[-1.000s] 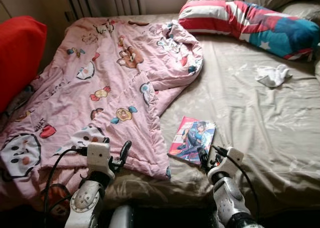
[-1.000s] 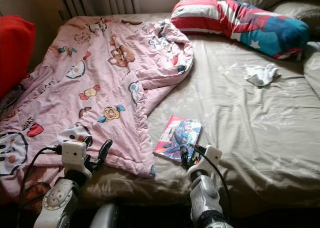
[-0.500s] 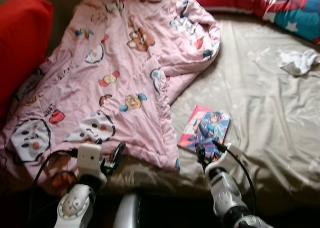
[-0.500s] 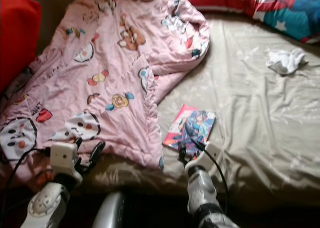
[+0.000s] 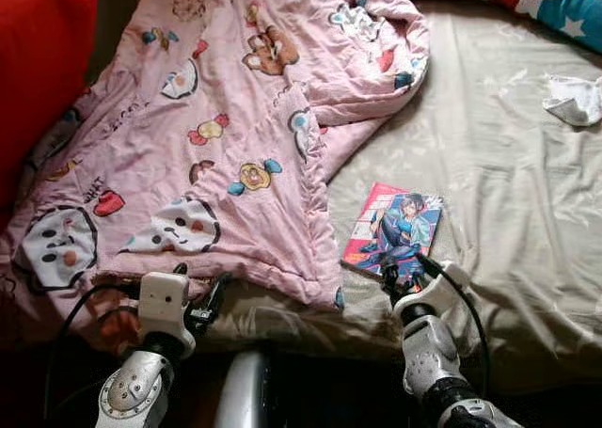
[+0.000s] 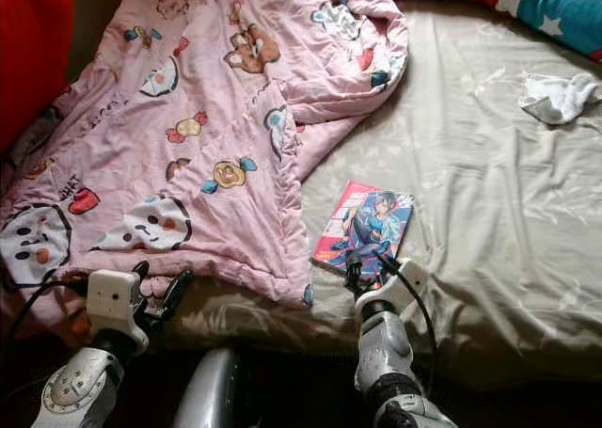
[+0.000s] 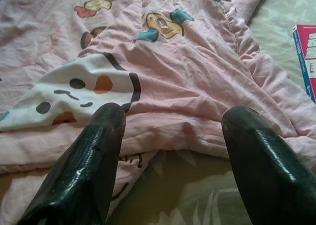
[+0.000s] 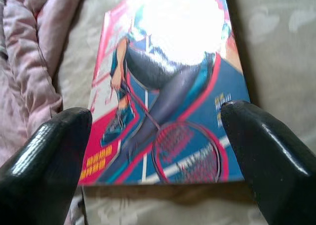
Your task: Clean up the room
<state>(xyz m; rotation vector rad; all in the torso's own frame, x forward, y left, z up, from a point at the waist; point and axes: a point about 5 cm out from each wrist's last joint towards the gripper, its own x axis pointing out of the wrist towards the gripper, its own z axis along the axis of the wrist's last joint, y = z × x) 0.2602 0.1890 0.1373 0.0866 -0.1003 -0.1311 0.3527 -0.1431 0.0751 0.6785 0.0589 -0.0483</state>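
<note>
Your right gripper (image 8: 155,151) hangs just over the near edge of the magazine (image 5: 395,230), fingers spread wide, gripping nothing. The magazine lies flat on the tan bed sheet (image 5: 508,193), just right of the pink cartoon quilt (image 5: 235,118); cover lettering too blurred and glared to read. Your left gripper (image 7: 170,146) is spread too, at the quilt's near hem. A white sock (image 5: 576,99) lies far right. Red cushion (image 5: 38,61) at far left.
</note>
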